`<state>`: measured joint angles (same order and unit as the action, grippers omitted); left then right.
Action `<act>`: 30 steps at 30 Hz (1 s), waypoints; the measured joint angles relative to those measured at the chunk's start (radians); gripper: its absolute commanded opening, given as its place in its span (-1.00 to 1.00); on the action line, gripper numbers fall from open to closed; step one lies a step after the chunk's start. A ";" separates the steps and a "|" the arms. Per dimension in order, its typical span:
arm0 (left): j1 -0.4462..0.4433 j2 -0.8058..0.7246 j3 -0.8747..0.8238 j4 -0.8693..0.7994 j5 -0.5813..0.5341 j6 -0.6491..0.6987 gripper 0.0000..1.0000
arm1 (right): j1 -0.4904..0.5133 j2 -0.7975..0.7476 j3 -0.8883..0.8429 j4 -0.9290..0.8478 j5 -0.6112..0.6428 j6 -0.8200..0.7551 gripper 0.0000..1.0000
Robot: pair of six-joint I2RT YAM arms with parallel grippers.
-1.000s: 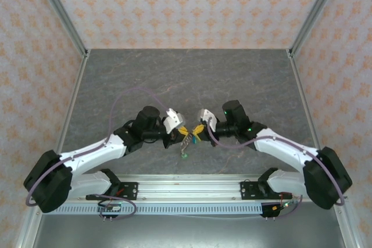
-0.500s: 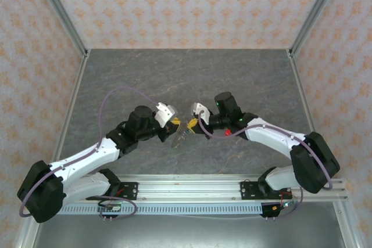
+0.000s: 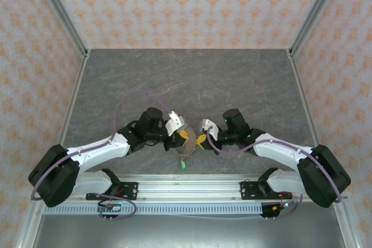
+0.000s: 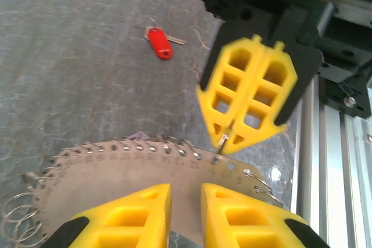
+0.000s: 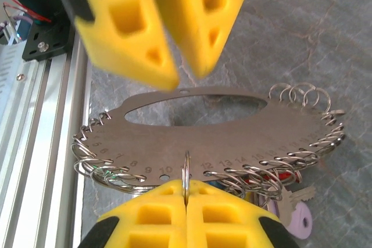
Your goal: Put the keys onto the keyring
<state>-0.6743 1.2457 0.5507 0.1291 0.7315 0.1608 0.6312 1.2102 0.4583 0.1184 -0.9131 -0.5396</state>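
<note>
Lean inward from both sides, elbows out and forearms low, meeting over the keyring (image 3: 185, 147) (a flat numbered metal plate edged with wire rings) near the front of the table (image 3: 174, 79). Right pincer (image 5: 186, 185) clenched on one rim ring; left pincer (image 4: 186, 193) slightly parted at the opposite edge. Red key (image 4: 158, 43) lying apart

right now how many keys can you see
More than 3, among them a red key loose on the table, a purple key beside the keyring plate, a green key at its near edge. More may hide behind the plate.
</note>
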 measured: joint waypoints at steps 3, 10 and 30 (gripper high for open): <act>0.000 0.047 0.023 0.000 0.040 0.031 -0.58 | -0.007 0.019 -0.002 0.074 -0.010 0.012 -1.00; 0.000 0.099 0.054 0.010 0.074 0.104 -0.59 | -0.039 0.034 -0.006 0.135 -0.043 -0.019 -1.00; 0.000 0.147 0.082 0.042 0.087 0.176 -0.63 | -0.056 0.056 0.005 0.096 -0.098 -0.101 -1.00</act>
<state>-0.6739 1.3926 0.6323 0.1715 0.8188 0.3370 0.5751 1.2663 0.4637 0.2146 -1.0111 -0.6411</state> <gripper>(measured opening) 0.189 0.040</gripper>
